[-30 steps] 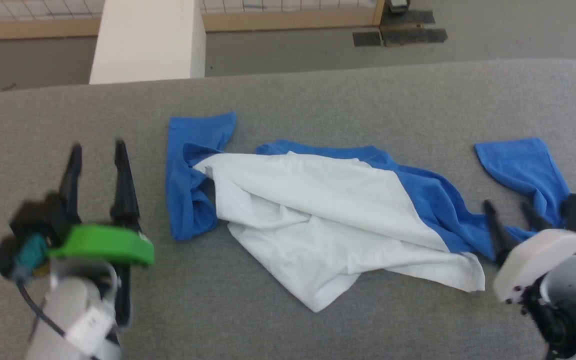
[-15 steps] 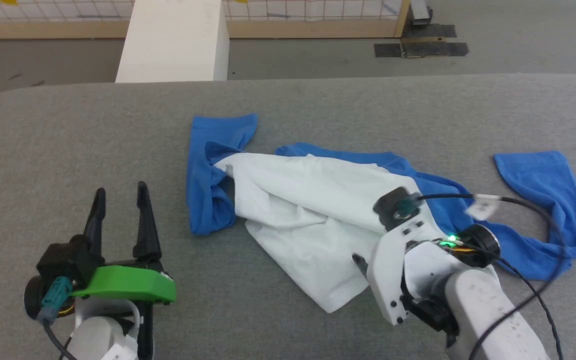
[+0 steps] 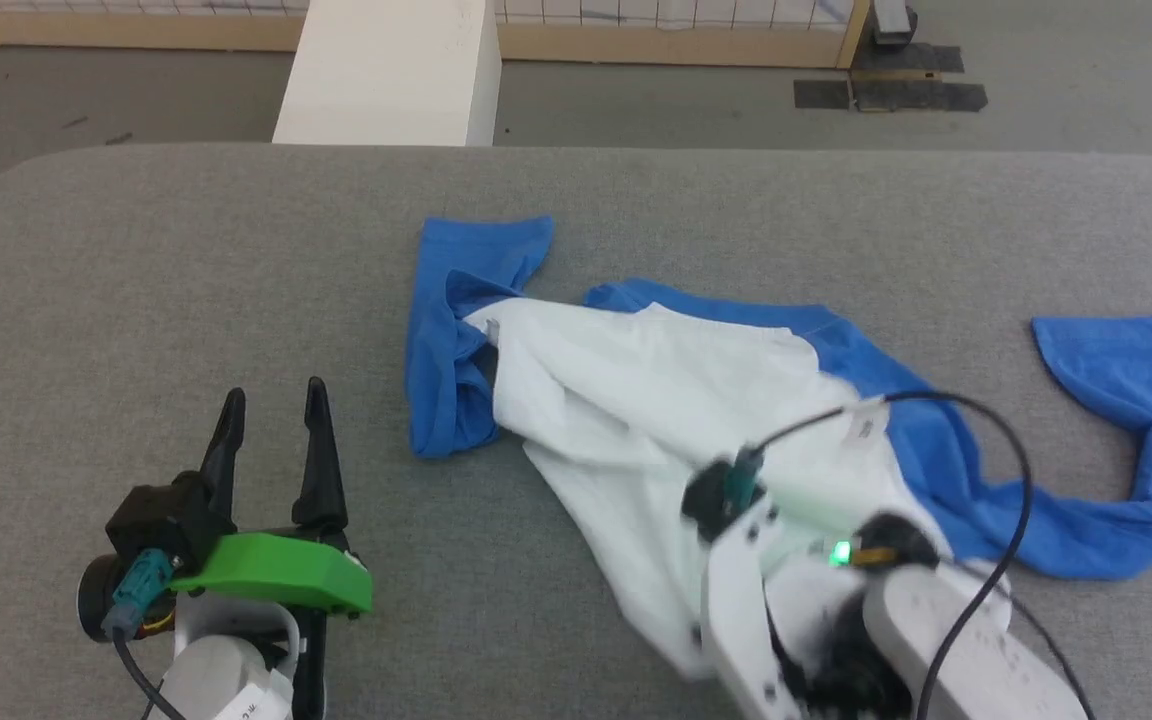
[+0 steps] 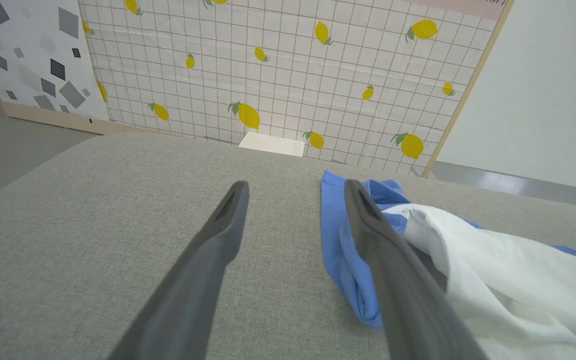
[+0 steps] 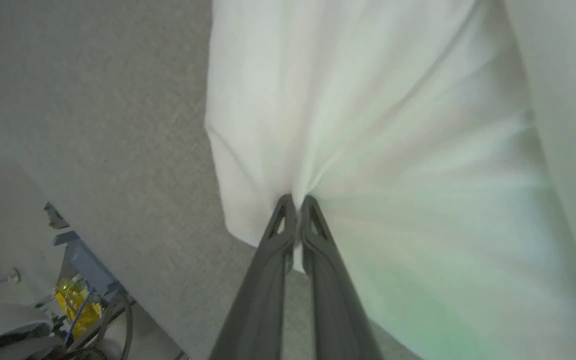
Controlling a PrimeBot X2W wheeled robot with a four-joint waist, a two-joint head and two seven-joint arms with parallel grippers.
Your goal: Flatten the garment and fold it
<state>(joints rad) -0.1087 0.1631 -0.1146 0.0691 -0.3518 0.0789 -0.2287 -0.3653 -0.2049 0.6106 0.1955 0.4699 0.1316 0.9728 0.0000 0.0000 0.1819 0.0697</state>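
evidently the right gripper (image 5: 295,200) pinches the white hem (image 5: 238,210) of the garment (image 3: 636,390), crumpled on the table (image 3: 186,250), to tug it flat, while the left gripper (image 3: 274,392) hovers spread beside its blue sleeve (image 3: 446,370).

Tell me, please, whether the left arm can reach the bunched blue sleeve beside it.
Probably yes: the left gripper is open, and just bare grey surface lies between it and the blue sleeve.

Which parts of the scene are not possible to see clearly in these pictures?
- Head view: near hem of the garment, covered by the right arm.
- Head view: fingertips of the right gripper, hidden below that arm.
- Left wrist view: the garment's far half, cut off by the right edge.
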